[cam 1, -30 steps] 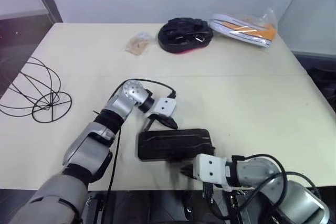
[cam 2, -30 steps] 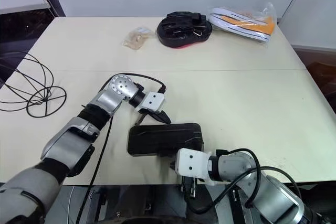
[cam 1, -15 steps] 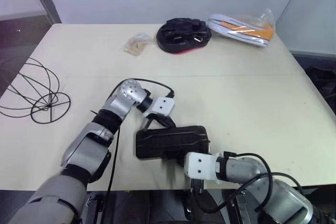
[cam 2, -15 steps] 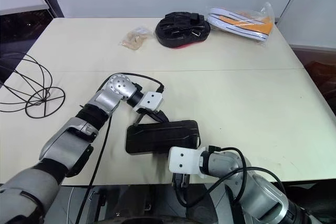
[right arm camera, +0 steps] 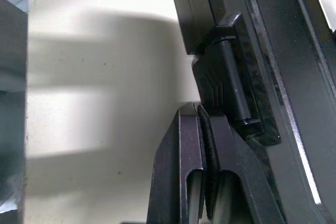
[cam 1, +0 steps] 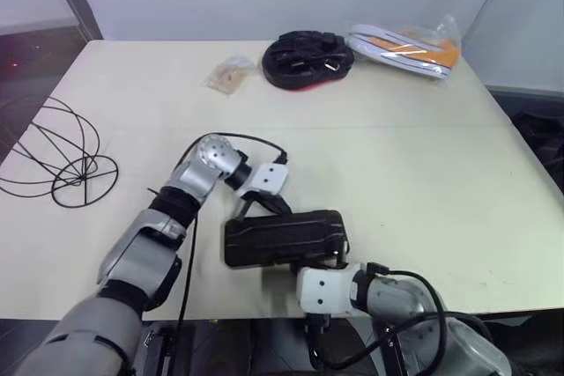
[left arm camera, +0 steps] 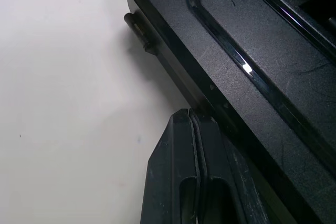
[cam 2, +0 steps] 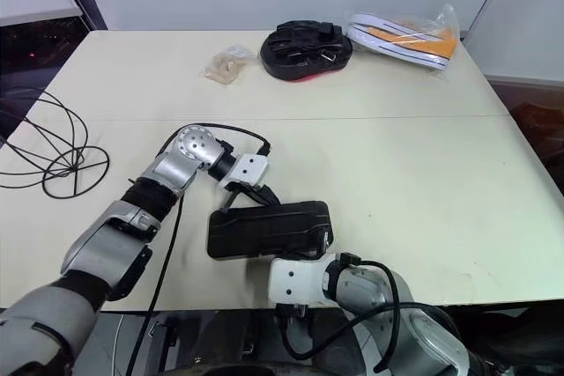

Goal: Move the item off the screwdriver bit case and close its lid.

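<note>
The screwdriver bit case [cam 1: 282, 237] lies flat near the table's front edge, with its dark lid [cam 2: 269, 226] down on the base. My left gripper [left arm camera: 191, 118] is shut, its tips against the case's far edge. My right gripper [right arm camera: 199, 109] is also shut and empty. It presses at the black latch tab [right arm camera: 231, 87] on the case's near side. The item [cam 1: 57, 160], a ball of thin black wire hoops, rests on the table far to the left, well apart from the case.
At the back of the table lie a black bundle of straps [cam 1: 307, 59], a clear bag with orange and white contents [cam 1: 405, 46] and a small packet [cam 1: 231, 74]. The table's front edge [cam 1: 238, 313] runs just below the case.
My right gripper has slid left along the case's near side and rolled, ending at the latch. The case has shifted slightly left. My left gripper has stayed put.
</note>
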`<control>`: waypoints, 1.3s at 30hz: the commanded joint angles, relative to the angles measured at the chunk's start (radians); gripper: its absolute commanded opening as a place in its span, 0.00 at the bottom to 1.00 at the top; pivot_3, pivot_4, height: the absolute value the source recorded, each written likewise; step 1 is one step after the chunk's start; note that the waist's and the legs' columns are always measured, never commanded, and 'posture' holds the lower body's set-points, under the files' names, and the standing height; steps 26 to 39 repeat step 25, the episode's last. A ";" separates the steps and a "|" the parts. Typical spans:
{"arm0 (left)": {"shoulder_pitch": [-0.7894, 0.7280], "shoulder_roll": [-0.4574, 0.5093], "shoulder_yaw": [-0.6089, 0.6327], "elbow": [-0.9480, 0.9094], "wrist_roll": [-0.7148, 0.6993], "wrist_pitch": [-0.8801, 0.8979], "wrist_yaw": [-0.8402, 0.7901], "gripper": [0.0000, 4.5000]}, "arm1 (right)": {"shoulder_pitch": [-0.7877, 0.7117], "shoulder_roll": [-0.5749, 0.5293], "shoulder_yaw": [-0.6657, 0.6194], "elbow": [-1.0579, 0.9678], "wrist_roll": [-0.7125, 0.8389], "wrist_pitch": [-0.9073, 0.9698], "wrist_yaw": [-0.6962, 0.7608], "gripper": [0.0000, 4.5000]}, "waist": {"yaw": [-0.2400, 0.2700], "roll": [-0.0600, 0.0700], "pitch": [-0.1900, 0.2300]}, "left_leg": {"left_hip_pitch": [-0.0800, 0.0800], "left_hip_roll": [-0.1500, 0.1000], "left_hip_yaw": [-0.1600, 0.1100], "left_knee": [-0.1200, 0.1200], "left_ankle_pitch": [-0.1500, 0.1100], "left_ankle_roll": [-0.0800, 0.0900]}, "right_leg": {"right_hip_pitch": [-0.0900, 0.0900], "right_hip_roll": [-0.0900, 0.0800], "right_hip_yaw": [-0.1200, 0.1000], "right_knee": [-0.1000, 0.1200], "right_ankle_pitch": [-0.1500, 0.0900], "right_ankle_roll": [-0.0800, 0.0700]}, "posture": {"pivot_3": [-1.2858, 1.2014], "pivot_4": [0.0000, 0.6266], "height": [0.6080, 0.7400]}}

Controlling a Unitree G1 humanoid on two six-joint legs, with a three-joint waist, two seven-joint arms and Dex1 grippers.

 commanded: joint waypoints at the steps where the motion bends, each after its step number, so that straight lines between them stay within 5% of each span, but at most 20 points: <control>1: 0.009 -0.032 -0.025 0.001 0.006 -0.028 -0.009 0.00 | -0.011 0.011 -0.079 0.023 -0.024 -0.004 -0.026 0.02 | 0.001 0.000 0.000 | 0.000 0.000 0.000 0.000 0.000 0.000 | 0.000 0.000 0.000 0.000 0.000 0.000 | 0.52 0.24 1.00; 4: -0.050 -0.029 0.023 0.091 0.017 -0.013 0.063 0.00 | 0.036 -0.027 -0.161 -0.022 0.095 -0.025 0.052 0.02 | 0.009 0.000 0.000 | 0.002 0.000 0.000 0.000 0.000 0.000 | 0.002 -0.001 0.000 0.000 0.000 0.000 | 0.52 0.24 1.00; 7: -0.094 0.029 0.067 0.155 0.017 -0.047 0.093 0.20 | 0.085 -0.044 -0.306 -0.077 0.248 -0.008 0.134 0.00 | 0.006 -0.001 0.001 | 0.001 -0.002 0.000 0.001 0.000 0.000 | 0.003 -0.002 0.000 -0.002 0.000 0.000 | 0.52 0.24 1.00; 10: -0.106 0.129 0.145 0.123 -0.051 0.015 0.056 0.54 | 0.152 -0.072 -0.570 -0.185 0.546 0.085 0.321 0.20 | -0.001 -0.001 0.001 | 0.000 -0.001 0.000 0.000 0.000 0.000 | 0.001 -0.001 0.000 -0.001 0.000 0.000 | 0.52 0.24 1.00; 14: -0.012 0.306 0.247 -0.127 -0.210 0.214 -0.039 0.99 | 0.117 -0.119 -0.928 -0.171 0.876 0.206 0.465 0.63 | -0.004 -0.001 0.001 | 0.001 0.002 -0.001 -0.001 0.000 0.000 | 0.001 0.001 0.000 -0.001 0.000 0.000 | 0.52 0.24 1.00; 17: 0.155 0.493 0.378 -0.507 -0.418 0.600 -0.045 1.00 | 0.055 -0.193 -1.156 -0.061 1.078 0.276 0.551 0.96 | -0.007 0.000 0.002 | 0.002 0.004 -0.001 -0.001 0.000 0.000 | 0.003 -0.001 0.000 -0.001 0.000 0.000 | 0.52 0.24 1.00; 22: 0.538 0.708 0.786 -1.009 -0.717 1.095 0.110 1.00 | -0.052 -0.336 -1.276 0.217 1.165 0.293 0.617 0.98 | 0.009 0.000 0.003 | 0.002 0.004 -0.001 -0.001 -0.001 0.001 | 0.005 -0.006 -0.001 -0.004 0.000 0.000 | 0.52 0.24 1.00; 25: 0.668 0.688 0.936 -1.094 -0.745 1.154 0.239 1.00 | -0.093 -0.368 -1.228 0.294 1.167 0.258 0.619 0.98 | 0.013 0.002 0.003 | 0.006 0.002 -0.001 -0.002 -0.001 0.001 | 0.009 -0.010 -0.002 -0.005 0.000 0.000 | 0.52 0.24 1.00; 39: 0.668 0.688 0.936 -1.094 -0.745 1.154 0.239 1.00 | -0.093 -0.368 -1.228 0.294 1.167 0.258 0.619 0.98 | 0.013 0.002 0.003 | 0.006 0.002 -0.001 -0.002 -0.001 0.001 | 0.009 -0.010 -0.002 -0.005 0.000 0.000 | 0.52 0.24 1.00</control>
